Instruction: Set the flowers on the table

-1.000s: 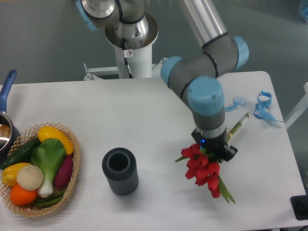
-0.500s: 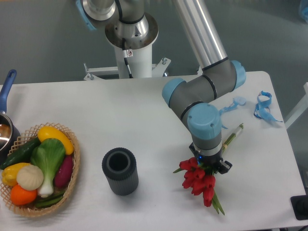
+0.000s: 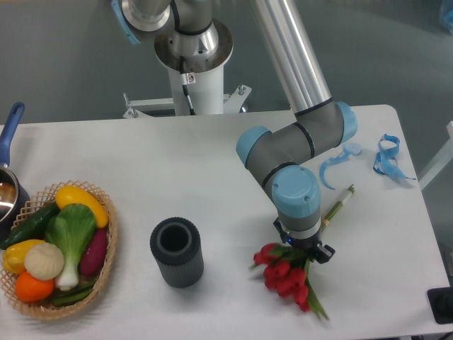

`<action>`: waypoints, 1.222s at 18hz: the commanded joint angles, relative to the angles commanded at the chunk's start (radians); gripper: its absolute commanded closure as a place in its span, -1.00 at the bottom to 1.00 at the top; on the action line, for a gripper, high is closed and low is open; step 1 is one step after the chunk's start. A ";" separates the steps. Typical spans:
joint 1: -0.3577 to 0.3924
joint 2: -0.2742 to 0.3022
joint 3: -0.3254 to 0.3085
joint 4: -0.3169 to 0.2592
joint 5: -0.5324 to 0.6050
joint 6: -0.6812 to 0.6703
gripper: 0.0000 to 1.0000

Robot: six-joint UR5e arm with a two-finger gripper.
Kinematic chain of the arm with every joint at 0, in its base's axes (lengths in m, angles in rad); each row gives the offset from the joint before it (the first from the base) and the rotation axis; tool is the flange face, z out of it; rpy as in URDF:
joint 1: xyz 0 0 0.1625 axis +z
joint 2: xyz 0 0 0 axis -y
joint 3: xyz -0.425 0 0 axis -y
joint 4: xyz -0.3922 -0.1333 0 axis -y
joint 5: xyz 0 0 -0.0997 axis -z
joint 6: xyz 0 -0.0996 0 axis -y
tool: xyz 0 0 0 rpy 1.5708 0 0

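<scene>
The flowers (image 3: pixel 285 274), red tulips with green leaves, lie tilted low over the white table (image 3: pixel 212 163) at the front right. Their pale stems (image 3: pixel 337 203) stick out up and to the right from behind the arm. My gripper (image 3: pixel 303 248) points down and is shut on the stems just above the blooms; the wrist hides the fingers. I cannot tell whether the blooms touch the tabletop.
A dark ribbed cylinder vase (image 3: pixel 176 252) stands left of the flowers. A wicker basket (image 3: pixel 105 256) of vegetables sits at the front left, a pot with a blue handle (image 3: pixel 10 125) at the left edge. Blue ribbon scraps (image 3: pixel 387 157) lie at the back right.
The gripper has moved left and toward the front edge, lowering the flowers; the stems and blooms shifted with it.
</scene>
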 joint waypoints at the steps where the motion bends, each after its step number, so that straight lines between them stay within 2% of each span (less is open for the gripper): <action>1: 0.000 0.003 -0.002 0.000 0.000 0.002 -0.69; 2: 0.000 0.014 -0.006 -0.002 0.002 0.008 -0.78; 3: -0.002 0.029 -0.008 -0.002 0.002 0.017 -0.99; 5: 0.000 0.093 -0.021 -0.005 -0.009 0.023 -1.00; 10: 0.006 0.179 -0.018 -0.015 -0.027 0.021 -1.00; 12: 0.015 0.216 -0.015 -0.021 -0.075 0.023 -1.00; 14: 0.064 0.241 -0.017 -0.028 -0.153 0.025 -1.00; 16: 0.107 0.277 -0.015 -0.073 -0.201 0.104 -1.00; 19: 0.185 0.343 -0.015 -0.190 -0.267 0.245 -1.00; 22: 0.264 0.390 -0.020 -0.268 -0.337 0.336 -1.00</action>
